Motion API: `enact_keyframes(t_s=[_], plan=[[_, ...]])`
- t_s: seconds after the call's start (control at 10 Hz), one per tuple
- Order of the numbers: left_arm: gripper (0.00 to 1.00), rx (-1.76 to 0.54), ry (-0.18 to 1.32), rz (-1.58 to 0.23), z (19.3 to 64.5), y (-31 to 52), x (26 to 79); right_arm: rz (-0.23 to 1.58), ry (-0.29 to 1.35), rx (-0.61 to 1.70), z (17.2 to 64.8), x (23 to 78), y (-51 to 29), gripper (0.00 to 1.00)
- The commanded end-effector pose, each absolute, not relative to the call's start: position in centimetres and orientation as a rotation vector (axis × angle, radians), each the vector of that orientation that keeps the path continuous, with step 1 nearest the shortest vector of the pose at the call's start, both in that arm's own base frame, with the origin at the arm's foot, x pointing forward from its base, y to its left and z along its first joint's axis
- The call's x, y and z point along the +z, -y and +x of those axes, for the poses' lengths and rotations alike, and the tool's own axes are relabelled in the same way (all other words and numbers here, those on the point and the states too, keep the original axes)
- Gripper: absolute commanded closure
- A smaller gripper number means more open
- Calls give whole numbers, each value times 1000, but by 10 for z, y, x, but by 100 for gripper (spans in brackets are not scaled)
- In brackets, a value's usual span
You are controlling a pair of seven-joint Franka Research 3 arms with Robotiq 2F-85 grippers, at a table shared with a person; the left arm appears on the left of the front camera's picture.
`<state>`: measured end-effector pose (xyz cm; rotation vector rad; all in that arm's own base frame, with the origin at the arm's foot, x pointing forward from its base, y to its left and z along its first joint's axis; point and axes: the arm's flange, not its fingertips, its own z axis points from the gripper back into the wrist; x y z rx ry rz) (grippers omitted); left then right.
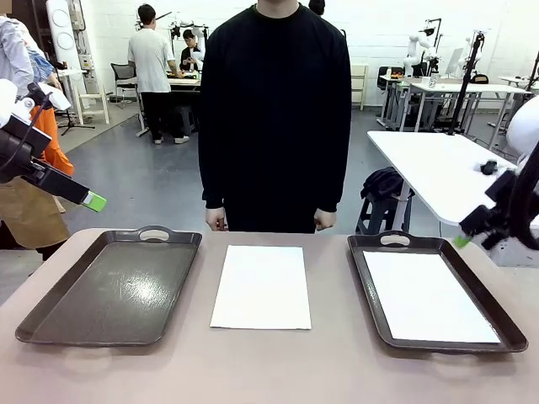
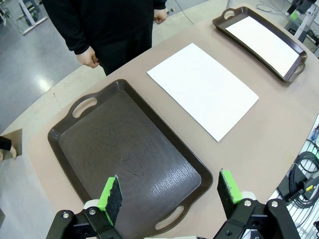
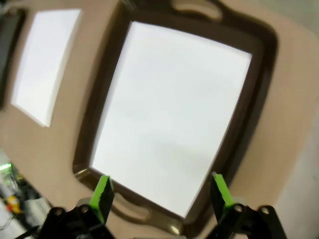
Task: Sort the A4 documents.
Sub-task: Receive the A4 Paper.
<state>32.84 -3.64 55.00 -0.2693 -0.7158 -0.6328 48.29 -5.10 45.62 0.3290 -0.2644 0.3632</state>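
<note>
Judging by how things lay, the sorting looked about half done. Of the A4 documents, one sheet (image 1: 428, 296) lay flat inside the right tray (image 1: 370, 290), square to its walls. The middle sheet (image 1: 262, 286) lay bare on the desk (image 1: 269, 370) between the two trays, touching neither. The left tray (image 1: 109, 290) held nothing. So one document seemed placed and one was not yet sorted. Both sheets looked blank, so which tray the loose one belonged in could not be told. The left gripper (image 2: 169, 191) hung above the near end of the left tray, its fingers (image 2: 110, 195) wide apart with nothing between them. The right gripper (image 3: 161, 186) hovered over the right tray, looking down on the sheet there, its fingers (image 3: 103, 188) likewise apart and empty. The person (image 1: 274, 109) stood at the far side with both hands down by the desk edge, touching nothing. What was left, as I read it, was to lift the middle sheet and lay it in a tray. Being thin and flat against the desk, it would likely be hard to catch by an edge.
</note>
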Motion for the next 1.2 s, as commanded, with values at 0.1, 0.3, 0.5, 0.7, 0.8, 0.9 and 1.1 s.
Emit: enact_keyframes(t_s=[0.1,0.3,0.5,0.7,0.8,0.9,1.1], plan=[[0,-648,718,-282,329,35,549,493,354,632,452,498,33,0],[0,-648,718,-282,329,35,549,551,338,793,438,532,32,0],[0,-648,718,-282,329,35,549,616,429,907,422,557,34,0],[0,-648,718,-282,329,35,549,601,546,928,413,575,35,0],[0,-648,718,-282,329,35,549,596,563,921,411,577,34,0],[0,-648,718,-282,329,35,549,595,586,900,410,578,34,0],[0,-648,718,-282,329,35,549,608,605,868,411,577,34,0]])
